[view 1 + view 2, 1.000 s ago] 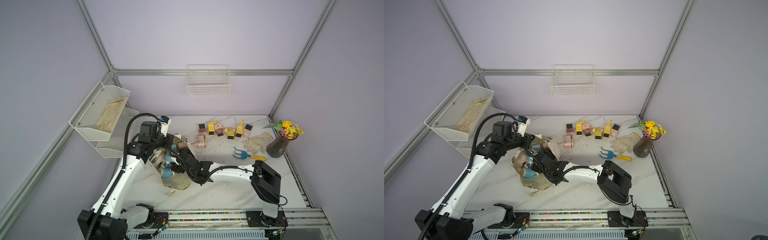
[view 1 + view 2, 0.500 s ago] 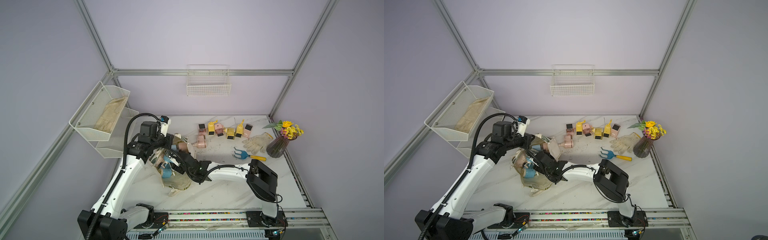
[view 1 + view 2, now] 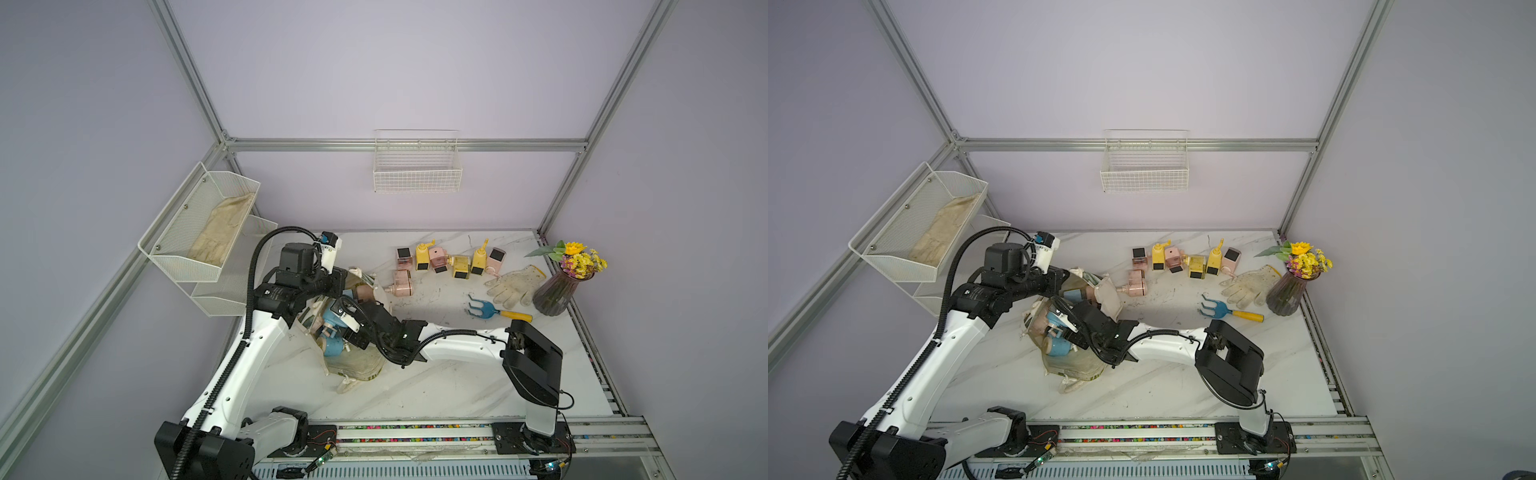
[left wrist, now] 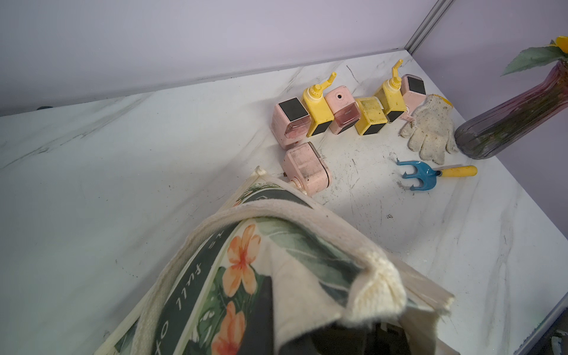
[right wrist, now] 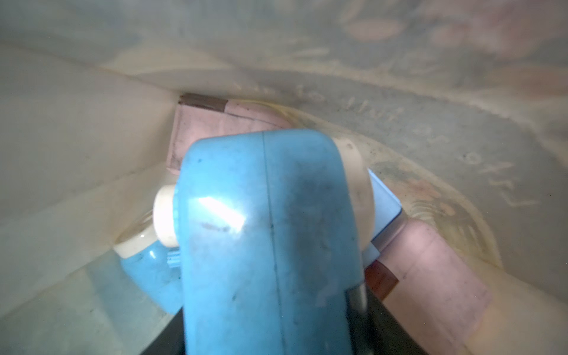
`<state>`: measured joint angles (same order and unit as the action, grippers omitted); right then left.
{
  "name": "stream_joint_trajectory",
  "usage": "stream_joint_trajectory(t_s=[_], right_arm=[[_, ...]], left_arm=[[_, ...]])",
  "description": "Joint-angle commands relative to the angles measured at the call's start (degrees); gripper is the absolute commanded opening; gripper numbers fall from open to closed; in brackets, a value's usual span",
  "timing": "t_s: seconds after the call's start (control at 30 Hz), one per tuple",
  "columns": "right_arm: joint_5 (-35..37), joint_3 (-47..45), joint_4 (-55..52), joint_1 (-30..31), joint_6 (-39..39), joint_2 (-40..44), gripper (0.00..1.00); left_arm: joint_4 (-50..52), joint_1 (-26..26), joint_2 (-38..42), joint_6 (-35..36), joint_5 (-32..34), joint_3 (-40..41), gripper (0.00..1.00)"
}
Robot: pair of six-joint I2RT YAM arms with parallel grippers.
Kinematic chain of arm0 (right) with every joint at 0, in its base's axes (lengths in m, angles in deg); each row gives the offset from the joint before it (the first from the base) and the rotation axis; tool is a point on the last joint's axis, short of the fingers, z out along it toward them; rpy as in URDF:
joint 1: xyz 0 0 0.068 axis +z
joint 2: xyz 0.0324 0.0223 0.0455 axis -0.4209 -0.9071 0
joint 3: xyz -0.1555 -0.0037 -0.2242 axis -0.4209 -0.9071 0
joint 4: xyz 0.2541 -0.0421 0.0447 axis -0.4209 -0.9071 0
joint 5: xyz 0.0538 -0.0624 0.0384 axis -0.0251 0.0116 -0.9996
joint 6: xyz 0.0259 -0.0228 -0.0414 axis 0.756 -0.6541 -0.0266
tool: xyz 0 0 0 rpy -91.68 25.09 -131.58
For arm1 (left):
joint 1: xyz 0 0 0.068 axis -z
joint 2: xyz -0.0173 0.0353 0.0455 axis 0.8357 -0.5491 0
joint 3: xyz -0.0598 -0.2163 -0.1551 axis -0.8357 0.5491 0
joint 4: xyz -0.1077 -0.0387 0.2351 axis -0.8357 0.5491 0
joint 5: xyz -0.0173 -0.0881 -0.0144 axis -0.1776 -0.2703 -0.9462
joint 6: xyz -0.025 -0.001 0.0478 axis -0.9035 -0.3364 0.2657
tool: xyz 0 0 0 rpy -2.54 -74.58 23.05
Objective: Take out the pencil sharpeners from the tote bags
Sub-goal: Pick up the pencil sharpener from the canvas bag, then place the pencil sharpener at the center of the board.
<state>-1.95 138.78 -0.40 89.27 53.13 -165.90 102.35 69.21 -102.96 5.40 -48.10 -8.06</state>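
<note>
Sharpeners (image 3: 446, 262) on marble-patterned tabletop (image 3: 436, 386), lilac walls (image 3: 395, 75) around.

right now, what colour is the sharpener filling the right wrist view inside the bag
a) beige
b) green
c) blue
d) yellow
c: the right wrist view is filled by a blue sharpener inside the bag, with pink ones behind and beside it; in both top views blue sharpeners show in the bag's mouth by the right hand.
</note>
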Motion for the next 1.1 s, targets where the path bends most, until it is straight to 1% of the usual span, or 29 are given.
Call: stream_joint_trajectory(t_s=[0.0, 0.17, 0.37, 0.5, 0.57, 0.73, 0.77, 1.07], right_arm=[[-1.36, -1.72, 0.94, 0.66, 2.22, 6.78, 0.3], [-2.2, -5.08, -1.1, 1.44, 5.1, 13.58, 0.29], [-6.83, -8.98, 0.61, 1.59, 7.93, 22.59, 0.29], [-9.55, -8.57, 1.16, 1.64, 9.56, 25.8, 0.27], [-12.46, -8.12, 1.38, 1.59, 11.43, 27.18, 0.27], [-13.23, -7.66, 0.87, 1.42, 12.45, 28.95, 0.27], [-13.36, -7.77, 0.81, 1.09, 12.75, 30.74, 0.27], [-17.22, -11.82, 1.13, -4.26, 16.69, 37.62, 0.26]], left_arm=[[-5.58, -0.2, 3.22, -0.43, -2.05, 1.03, 0.05], [-5.47, -0.64, 2.3, -1.08, -2.9, 0.76, 0.05], [-5.51, -0.99, 2.63, -1.06, -2.5, 0.84, 0.05], [-5.54, -1.11, 2.56, -1.11, -2.55, 0.84, 0.05], [-5.58, -1.19, 2.64, -1.11, -2.37, 0.92, 0.05], [-5.57, -1.18, 2.48, -1.13, -2.37, 0.84, 0.05], [-5.58, -1.18, 2.39, -1.13, -2.43, 0.85, 0.05], [-5.57, -1.17, 2.63, -1.05, -2.01, 0.95, 0.05]])
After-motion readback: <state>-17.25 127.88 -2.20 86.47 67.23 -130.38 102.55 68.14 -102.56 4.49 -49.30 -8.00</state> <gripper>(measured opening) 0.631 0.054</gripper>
